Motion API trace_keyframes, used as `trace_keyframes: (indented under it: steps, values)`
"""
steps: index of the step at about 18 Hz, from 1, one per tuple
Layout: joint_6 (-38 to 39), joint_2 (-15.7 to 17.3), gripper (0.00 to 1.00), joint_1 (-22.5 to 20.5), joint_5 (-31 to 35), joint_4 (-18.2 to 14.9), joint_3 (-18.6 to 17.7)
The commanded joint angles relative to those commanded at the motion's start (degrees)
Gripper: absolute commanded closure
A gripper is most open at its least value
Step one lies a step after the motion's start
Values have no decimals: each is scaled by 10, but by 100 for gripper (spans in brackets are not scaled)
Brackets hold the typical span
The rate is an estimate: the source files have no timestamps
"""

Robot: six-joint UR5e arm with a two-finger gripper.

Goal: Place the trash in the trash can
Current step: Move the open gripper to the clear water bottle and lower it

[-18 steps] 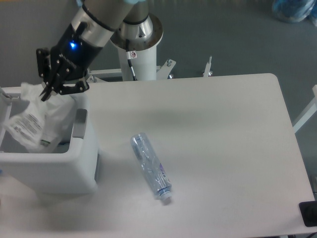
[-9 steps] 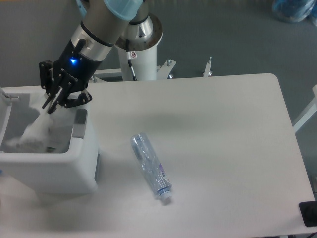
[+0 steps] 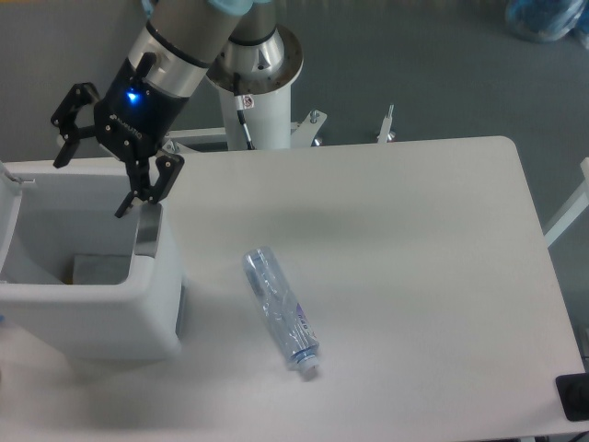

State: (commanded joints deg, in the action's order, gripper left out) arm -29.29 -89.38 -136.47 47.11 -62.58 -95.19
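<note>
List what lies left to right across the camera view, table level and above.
Trash can → gripper, open above the can's back rim → bottle lying on the table → dark object at the right edge.

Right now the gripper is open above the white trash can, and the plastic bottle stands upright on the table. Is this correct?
Not quite. The camera view shows the bottle lying on its side on the table, not upright. The gripper is indeed open above the trash can.

End effector (image 3: pixel 92 180) agape above trash can (image 3: pixel 138 318)
</note>
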Motion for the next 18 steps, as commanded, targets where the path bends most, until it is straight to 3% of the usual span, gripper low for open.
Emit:
trace_keyframes:
  steps: [4,6,12,15,18]
  values:
    - [33,-22,0,-78,47,2,11]
    - [49,-74,0,-85,94,3,31]
    - [162,-219,0,-83,185,2,135]
    - [179,-266,0,-81,205,3,152]
    - [179,-288,0,-81,209,6,150]
